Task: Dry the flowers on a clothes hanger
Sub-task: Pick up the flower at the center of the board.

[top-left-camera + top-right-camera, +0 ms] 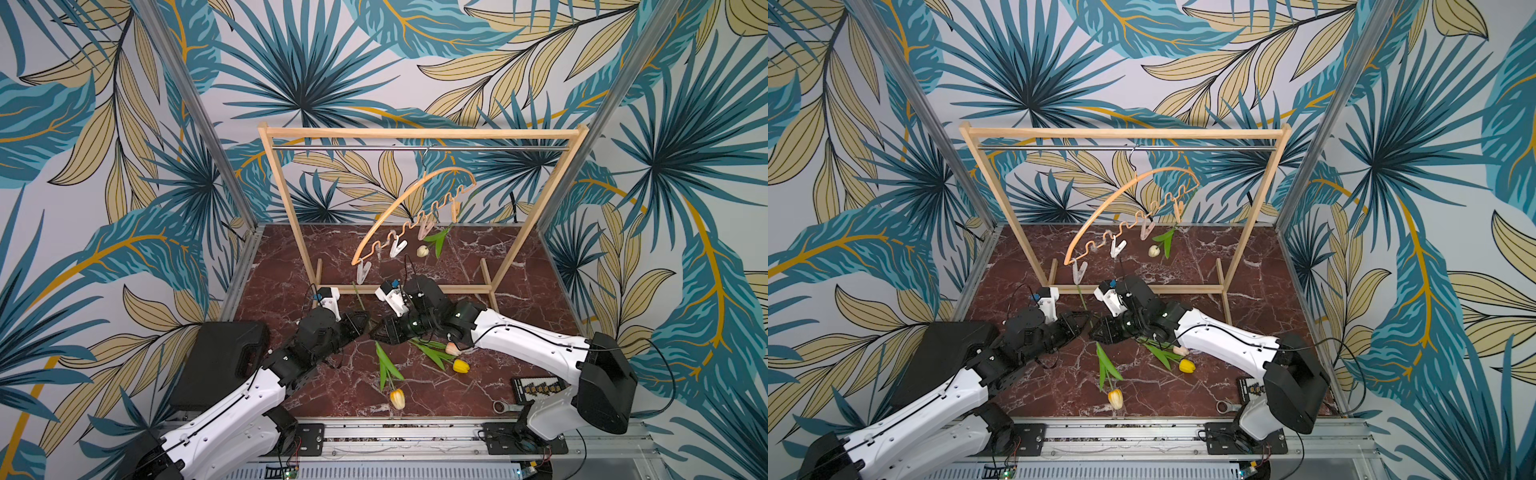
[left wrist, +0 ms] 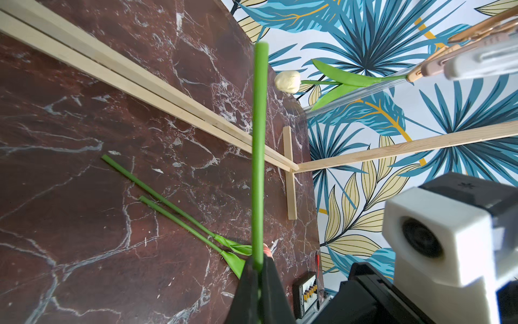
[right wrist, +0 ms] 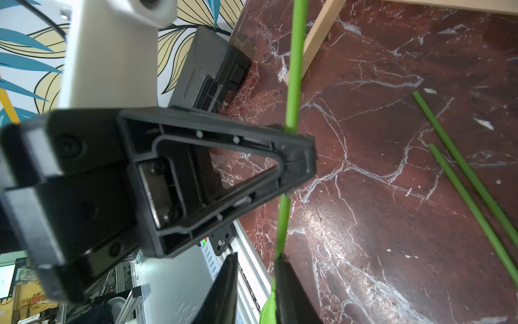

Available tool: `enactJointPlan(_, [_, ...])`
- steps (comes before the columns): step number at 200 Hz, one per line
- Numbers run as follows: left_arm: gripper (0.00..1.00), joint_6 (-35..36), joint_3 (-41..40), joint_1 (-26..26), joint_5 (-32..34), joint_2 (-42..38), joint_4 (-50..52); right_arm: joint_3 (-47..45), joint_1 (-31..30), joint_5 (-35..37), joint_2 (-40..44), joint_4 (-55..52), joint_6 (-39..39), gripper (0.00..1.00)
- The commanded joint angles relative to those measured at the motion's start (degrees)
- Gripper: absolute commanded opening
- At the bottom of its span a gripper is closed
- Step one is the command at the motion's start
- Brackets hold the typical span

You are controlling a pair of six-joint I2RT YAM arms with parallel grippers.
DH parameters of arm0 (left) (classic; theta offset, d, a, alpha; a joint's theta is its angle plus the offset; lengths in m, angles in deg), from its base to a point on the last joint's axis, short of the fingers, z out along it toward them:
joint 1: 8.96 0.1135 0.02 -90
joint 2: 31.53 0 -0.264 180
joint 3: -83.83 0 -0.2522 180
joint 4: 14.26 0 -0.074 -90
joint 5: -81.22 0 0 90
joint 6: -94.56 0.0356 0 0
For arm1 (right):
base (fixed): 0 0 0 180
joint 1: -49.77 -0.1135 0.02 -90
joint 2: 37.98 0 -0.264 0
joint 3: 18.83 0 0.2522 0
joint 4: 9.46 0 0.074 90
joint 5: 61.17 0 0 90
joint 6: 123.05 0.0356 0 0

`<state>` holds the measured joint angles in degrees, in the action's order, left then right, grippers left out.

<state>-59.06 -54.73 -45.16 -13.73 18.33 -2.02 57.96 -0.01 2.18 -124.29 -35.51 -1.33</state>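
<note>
The left gripper was pinched tight on the green stem of the orange-yellow tulip. The stem's cut end stuck up past the gripper's tips toward the nearest peg of the clothes hanger. Facing it tip to tip, the right gripper stood parted, with the same stem at one finger's tip. Up beyond both grippers the cream tulip hung clipped to the hanger. The pink tulip and the bright yellow tulip lay in front of the right gripper, by the right arm.

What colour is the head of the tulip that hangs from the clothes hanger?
Cream. The tulip head shows best in the left wrist view.
</note>
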Motion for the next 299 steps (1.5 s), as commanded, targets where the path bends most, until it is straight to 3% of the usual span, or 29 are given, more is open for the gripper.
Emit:
enactJointPlan(1, [0.0, 1.0, -1.7, 0.0, -1.8, -0.8, -3.0, -1.7, 0.3, 1.9, 2.0, -1.9, -0.2, 0.26])
enactJointPlan(49, [0.0, 1.1, -1.7, 0.0, -2.5, -0.9, -3.1, -1.9, 0.7, 5.8, 3.1, -4.4, -1.2, 0.3])
enactJointPlan(140, [0.0, 0.8, -1.7, 0.0, -1.3, 0.1, -4.5, -1.6, 0.7, -0.3, 1.9, -1.7, -2.4, 0.22])
enactJointPlan(227, [0.0, 0.9, -1.8, 0.0, -2.0, 2.1, -6.7, 0.3, 0.6, 0.5, -0.4, -2.4, -3.0, 0.1])
enactJointPlan(244, [0.0, 1.1, -1.8, 0.0, -2.4, 2.4, -6.6, 0.6, 0.6, 0.7, -0.5, -2.6, -3.0, 0.11])
enactJointPlan(272, [0.0, 1.7, -1.8, 0.0, -2.4, 2.6, -6.2, 0.9, 0.7, 1.9, 0.1, -2.0, -2.4, 0.21])
enactJointPlan(299, [0.0, 1.9, -1.7, 0.0, -2.5, 2.8, -6.5, 1.5, 0.7, 2.1, -0.3, -1.6, -1.8, 0.22])
